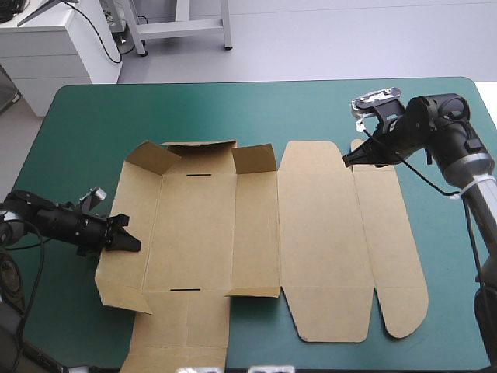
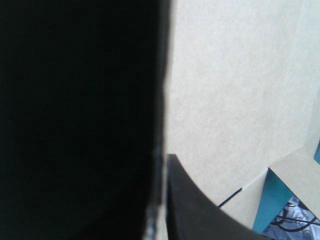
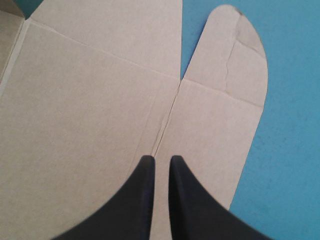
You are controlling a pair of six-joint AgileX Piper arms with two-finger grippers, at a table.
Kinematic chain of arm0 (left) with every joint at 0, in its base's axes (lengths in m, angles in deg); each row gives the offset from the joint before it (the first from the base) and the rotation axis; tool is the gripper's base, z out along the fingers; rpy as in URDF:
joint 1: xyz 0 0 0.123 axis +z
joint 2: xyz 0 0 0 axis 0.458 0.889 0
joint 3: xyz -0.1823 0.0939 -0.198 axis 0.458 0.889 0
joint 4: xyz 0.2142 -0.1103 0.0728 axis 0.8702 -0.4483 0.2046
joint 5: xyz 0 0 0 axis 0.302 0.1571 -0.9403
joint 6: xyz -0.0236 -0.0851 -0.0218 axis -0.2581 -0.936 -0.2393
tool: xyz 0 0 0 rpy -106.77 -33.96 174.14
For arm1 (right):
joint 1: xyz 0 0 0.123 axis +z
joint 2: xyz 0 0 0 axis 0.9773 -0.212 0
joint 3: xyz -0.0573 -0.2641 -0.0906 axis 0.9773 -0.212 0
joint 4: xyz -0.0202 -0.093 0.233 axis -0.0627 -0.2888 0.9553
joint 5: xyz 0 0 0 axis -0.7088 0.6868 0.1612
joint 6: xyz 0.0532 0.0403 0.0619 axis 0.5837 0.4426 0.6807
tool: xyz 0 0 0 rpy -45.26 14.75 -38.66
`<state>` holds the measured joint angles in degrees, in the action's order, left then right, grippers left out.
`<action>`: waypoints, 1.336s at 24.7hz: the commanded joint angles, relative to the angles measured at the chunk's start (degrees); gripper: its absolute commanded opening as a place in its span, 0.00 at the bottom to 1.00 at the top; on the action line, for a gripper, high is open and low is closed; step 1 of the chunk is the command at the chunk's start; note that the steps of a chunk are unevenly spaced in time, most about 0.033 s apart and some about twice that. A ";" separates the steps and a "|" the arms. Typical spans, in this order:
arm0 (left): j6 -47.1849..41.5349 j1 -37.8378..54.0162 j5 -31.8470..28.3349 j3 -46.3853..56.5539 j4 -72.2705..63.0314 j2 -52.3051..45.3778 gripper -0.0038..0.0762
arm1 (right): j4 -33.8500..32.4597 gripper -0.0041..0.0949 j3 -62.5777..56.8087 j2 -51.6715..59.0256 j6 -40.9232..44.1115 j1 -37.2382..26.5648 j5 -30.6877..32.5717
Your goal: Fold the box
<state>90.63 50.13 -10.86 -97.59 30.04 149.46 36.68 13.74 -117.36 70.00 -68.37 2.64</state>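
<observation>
Watching the left gripper [image 1: 124,239], I judge it clamped on the left wall [image 1: 130,194] of the brown box [image 1: 256,233]; hinge it steadily about its crease. The box lies mostly flat mid-table [image 1: 78,132]. The right gripper [image 1: 347,161], fingers nearly together, could pin the right flap [image 1: 392,249] at its far end.

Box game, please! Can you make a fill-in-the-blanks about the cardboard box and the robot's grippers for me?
The box is made of ___ cardboard.
It lies on a table with a ___ cover.
Its panel with the folded-up corners has ___ thin slots.
The gripper near the rounded flap is the ___ one.

Missing words: brown; teal-green; two; right.
</observation>
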 commanded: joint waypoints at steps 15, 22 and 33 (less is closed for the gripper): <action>9.12 -28.03 -13.88 -36.88 25.14 -2.73 0.04 | -5.94 0.13 1.46 5.91 4.86 -0.46 -6.42; 17.53 -37.61 -24.18 -38.21 30.59 -2.73 0.04 | -13.00 0.13 1.46 11.13 9.69 -0.46 -6.55; 18.32 -53.47 -44.59 -39.33 49.85 -2.73 0.04 | -15.09 0.13 1.46 14.32 13.26 -0.46 -4.31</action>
<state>108.86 -0.54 -48.45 -134.81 76.20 149.59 22.96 13.74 -105.02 83.08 -68.45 0.42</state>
